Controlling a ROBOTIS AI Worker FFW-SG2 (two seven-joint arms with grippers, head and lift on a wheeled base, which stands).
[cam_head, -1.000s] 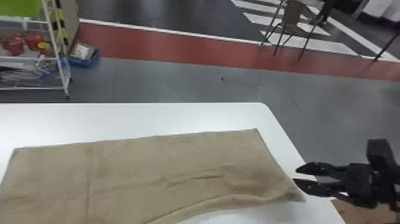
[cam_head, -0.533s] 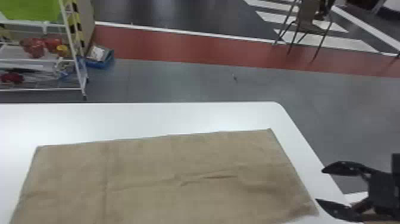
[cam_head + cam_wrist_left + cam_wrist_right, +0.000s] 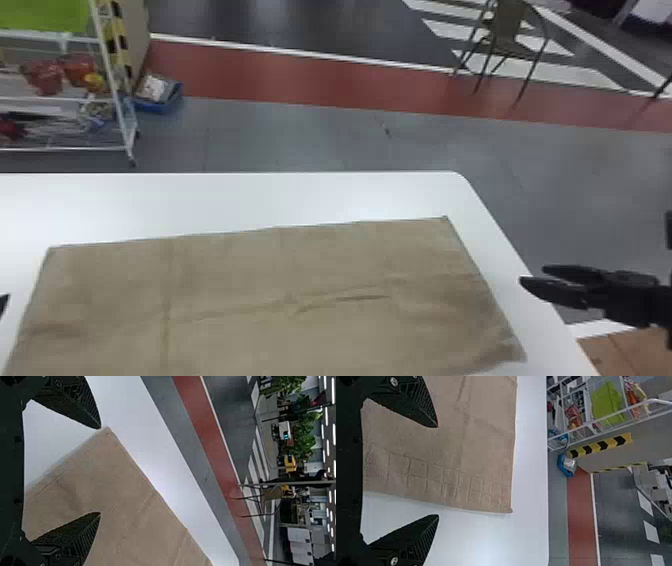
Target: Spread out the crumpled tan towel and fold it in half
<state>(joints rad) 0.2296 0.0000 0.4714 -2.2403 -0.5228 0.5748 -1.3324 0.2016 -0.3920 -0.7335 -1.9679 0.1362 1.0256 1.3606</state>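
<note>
The tan towel lay spread on the white table, its near edge running out of the head view and its near right corner close to the table's right side. Beyond that side, low down, was a brown surface.

The right gripper was just to the right of the towel, above the table's right edge. In the right wrist view its fingers stood well apart, with nothing clamped between them. The left gripper showed as a dark tip to the left of the towel; in the left wrist view its fingers were parted too, and a towel corner appeared just beside one fingertip — whether they touched, I could not tell.

Across the middle of the towel ran a few shallow wrinkles, and a straight crease crossed its left part. The far edge was fairly straight, with a strip of table beyond it.

Past the table came grey floor, then a red band. Far left stood a white rack holding red things — a blue bin sat beside it. A chair stood far right, near white floor stripes.
</note>
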